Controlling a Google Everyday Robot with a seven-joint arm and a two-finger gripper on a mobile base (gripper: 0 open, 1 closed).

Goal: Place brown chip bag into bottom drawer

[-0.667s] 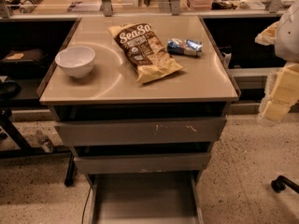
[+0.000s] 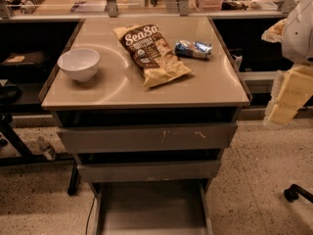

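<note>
The brown chip bag [image 2: 152,54] lies flat on the cabinet top [image 2: 122,89], right of centre, with its "SeaSalt" lettering facing up. The bottom drawer [image 2: 151,209] is pulled out at the foot of the cabinet, and its flat grey floor shows nothing in it. My arm reaches in at the right edge. The pale yellow gripper [image 2: 283,102] hangs beside the cabinet's right front corner, well clear of the bag and holding nothing that I can see.
A white bowl [image 2: 78,63] stands on the left of the top. A small blue-silver packet [image 2: 193,49] lies just right of the bag. The two upper drawers [image 2: 146,138] are shut. A counter with clutter runs behind, and a black caster [image 2: 292,194] sits on the floor at the right.
</note>
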